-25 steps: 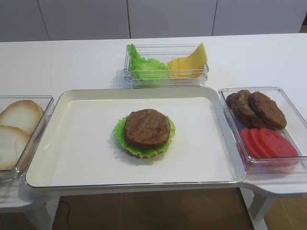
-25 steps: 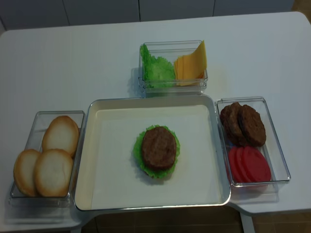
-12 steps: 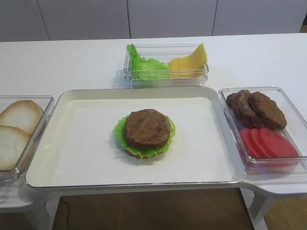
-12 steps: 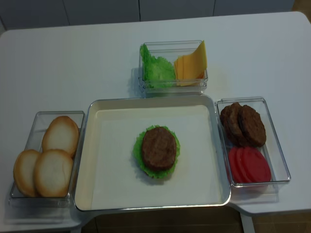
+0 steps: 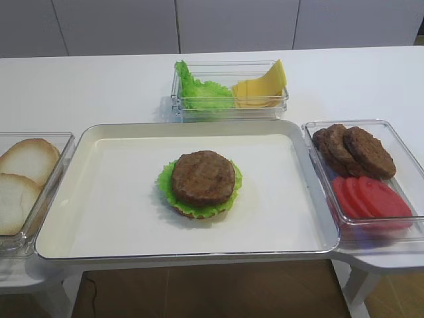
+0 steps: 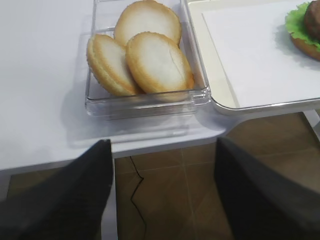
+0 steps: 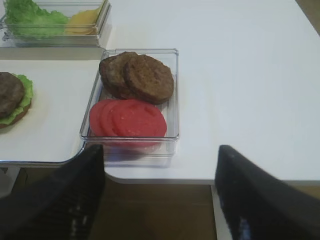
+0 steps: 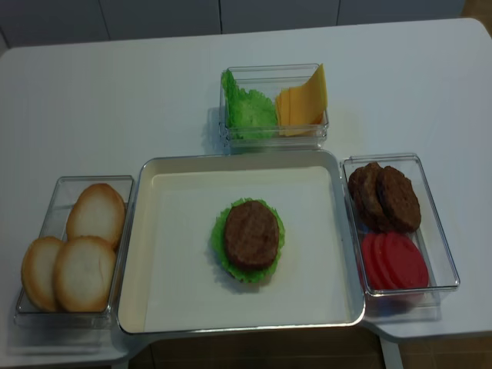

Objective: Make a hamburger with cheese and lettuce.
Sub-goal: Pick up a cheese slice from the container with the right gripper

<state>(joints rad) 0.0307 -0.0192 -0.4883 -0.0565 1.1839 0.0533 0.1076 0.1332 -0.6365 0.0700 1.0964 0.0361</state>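
Observation:
The hamburger (image 5: 201,182) (image 8: 248,238) stands in the middle of the white tray (image 5: 106,199): bun base, frilly lettuce leaf and brown patty on top. Yellow cheese slices (image 5: 260,89) (image 8: 301,104) lean in the clear box at the back, beside loose lettuce (image 5: 199,93) (image 8: 247,108). My right gripper (image 7: 159,165) hangs open and empty off the table's front edge, below the tomato box. My left gripper (image 6: 162,160) is open and empty too, below the bun box, over the floor. Neither gripper shows in the high views.
A clear box on the right holds loose brown patties (image 5: 354,151) (image 7: 137,77) and red tomato slices (image 5: 371,199) (image 7: 127,119). A clear box on the left holds bun halves (image 8: 77,257) (image 6: 142,55). The tray's raised rim (image 8: 134,254) borders both boxes.

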